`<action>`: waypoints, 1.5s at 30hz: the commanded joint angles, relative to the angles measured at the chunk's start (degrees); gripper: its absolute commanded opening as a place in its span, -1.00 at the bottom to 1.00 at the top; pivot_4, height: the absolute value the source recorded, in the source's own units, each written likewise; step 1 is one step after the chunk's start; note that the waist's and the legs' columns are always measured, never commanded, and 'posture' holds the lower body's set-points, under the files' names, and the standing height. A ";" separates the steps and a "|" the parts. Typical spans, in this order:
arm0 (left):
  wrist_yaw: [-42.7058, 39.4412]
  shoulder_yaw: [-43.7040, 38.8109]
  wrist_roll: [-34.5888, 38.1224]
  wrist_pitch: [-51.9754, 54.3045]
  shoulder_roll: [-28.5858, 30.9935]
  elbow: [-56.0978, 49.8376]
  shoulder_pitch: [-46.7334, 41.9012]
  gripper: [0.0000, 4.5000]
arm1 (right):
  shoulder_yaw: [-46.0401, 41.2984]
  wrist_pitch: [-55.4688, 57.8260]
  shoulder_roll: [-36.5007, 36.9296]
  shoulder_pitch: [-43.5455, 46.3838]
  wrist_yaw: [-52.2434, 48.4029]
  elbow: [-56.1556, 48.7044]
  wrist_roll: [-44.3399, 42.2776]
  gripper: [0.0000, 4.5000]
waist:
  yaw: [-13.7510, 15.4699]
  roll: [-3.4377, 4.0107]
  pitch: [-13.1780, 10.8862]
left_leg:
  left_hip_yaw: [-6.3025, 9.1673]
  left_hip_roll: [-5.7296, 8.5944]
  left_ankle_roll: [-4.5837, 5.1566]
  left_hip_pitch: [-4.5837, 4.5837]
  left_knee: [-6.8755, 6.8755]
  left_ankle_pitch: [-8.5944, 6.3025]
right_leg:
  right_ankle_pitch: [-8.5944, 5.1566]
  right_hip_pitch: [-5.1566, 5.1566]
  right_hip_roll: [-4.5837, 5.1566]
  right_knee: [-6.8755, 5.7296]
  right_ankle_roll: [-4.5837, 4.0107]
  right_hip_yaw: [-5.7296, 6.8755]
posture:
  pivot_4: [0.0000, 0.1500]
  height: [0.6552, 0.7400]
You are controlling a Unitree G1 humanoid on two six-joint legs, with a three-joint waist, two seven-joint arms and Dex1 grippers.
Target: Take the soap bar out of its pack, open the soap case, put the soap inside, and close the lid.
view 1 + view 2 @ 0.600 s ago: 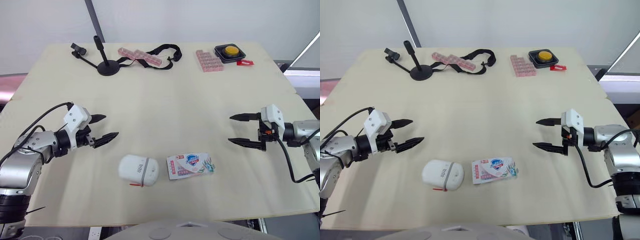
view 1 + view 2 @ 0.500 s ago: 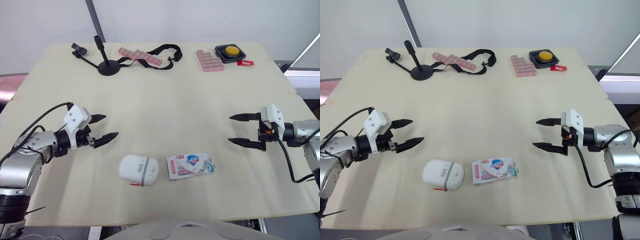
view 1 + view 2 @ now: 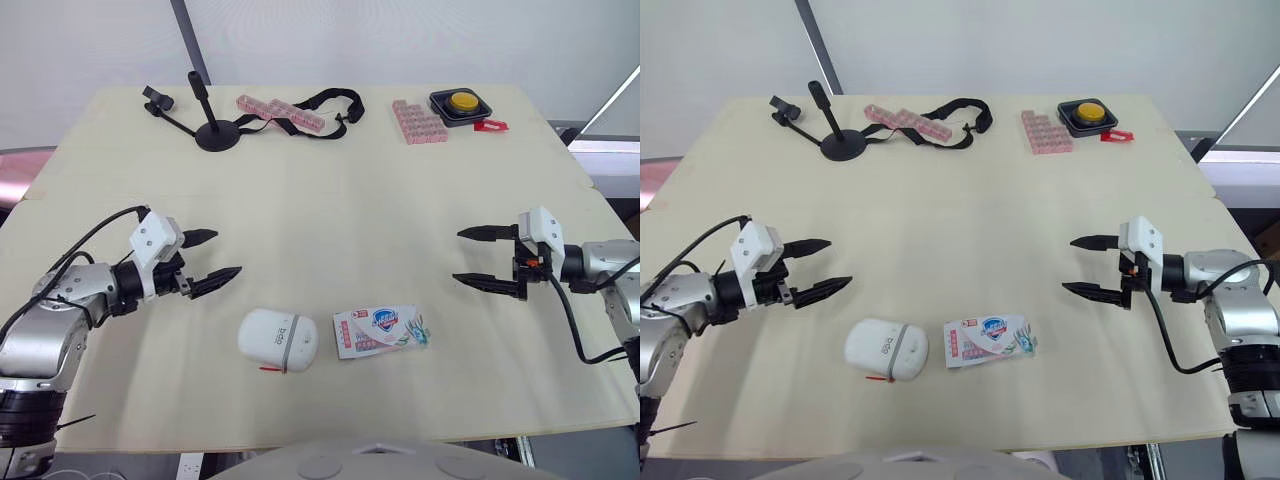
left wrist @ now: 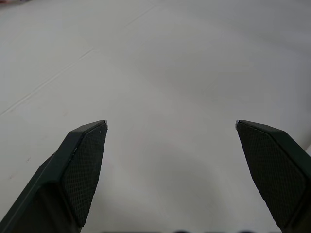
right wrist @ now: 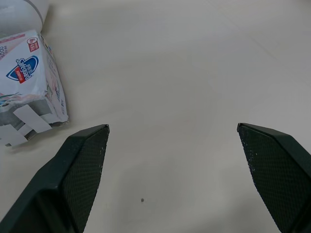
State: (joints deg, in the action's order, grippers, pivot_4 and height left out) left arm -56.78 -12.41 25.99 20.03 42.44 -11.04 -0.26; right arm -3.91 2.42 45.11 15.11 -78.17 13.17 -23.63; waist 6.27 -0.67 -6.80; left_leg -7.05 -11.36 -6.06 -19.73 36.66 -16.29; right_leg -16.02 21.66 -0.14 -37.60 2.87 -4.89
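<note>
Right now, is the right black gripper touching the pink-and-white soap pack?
Apart. The left eye view shows bare table between the right gripper and the soap pack.

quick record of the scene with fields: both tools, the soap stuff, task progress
left tool: open, empty, left of the soap case
right tool: open, empty, right of the soap pack
soap case: white, lid shut, near the table's front edge
soap pack: just right of the case, small gap between them; end flaps toward the right tool look loose
table: far edge holds a black stand, pink boxes, a yellow button
task progress: nothing grasped yet
</note>
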 commanded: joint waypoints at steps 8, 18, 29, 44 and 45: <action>-3.43 -0.77 6.12 -0.48 -0.35 -4.07 -3.39 0.99 | 0.87 1.37 2.85 4.65 -5.94 -2.76 -0.79 1.00 | 0.17 0.00 0.00 | 0.00 0.00 0.01 -0.01 0.05 0.00 | 0.00 0.01 0.00 -0.07 0.00 0.02 | 1.00 1.00; -12.23 1.67 15.22 2.43 2.62 -20.47 3.47 0.99 | 9.36 10.14 8.54 2.78 -10.49 -25.10 -1.12 1.00 | 0.69 0.04 -0.02 | -0.01 -0.05 -0.02 -0.03 -0.03 -0.01 | 0.00 0.03 -0.05 0.07 0.01 -0.02 | 1.00 1.00; -13.20 6.64 10.72 -6.83 -2.74 -21.27 11.42 0.99 | 11.75 8.39 8.31 -3.42 -3.25 -30.53 4.95 1.00 | -0.20 0.05 -0.02 | -0.01 -0.06 0.00 0.01 -0.03 0.01 | 0.00 0.07 0.21 0.15 0.00 0.04 | 1.00 1.00; -13.54 10.00 8.27 -12.05 -2.43 -21.65 13.51 0.99 | 15.62 6.47 4.96 -3.08 -0.07 -29.50 8.47 1.00 | -1.68 0.05 -0.02 | -0.02 -0.05 0.01 0.06 -0.04 0.01 | 0.00 0.06 0.09 0.10 0.00 0.01 | 1.00 1.00; -13.55 9.92 8.25 -12.16 -2.36 -21.55 13.65 0.99 | 15.69 6.40 4.75 -3.12 0.09 -29.45 8.48 1.00 | -1.66 0.05 -0.01 | -0.02 -0.05 0.01 0.07 -0.04 0.01 | 0.00 0.06 0.09 0.09 0.00 0.01 | 1.00 1.00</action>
State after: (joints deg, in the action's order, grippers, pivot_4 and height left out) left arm -70.22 -1.97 34.08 9.22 39.43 -30.63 13.20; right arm 12.56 9.72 49.83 11.92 -78.30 -15.74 -15.01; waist 4.61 -0.61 -6.81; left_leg -7.07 -11.41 -6.05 -19.64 36.62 -16.28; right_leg -16.02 21.72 -0.06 -37.50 2.87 -4.87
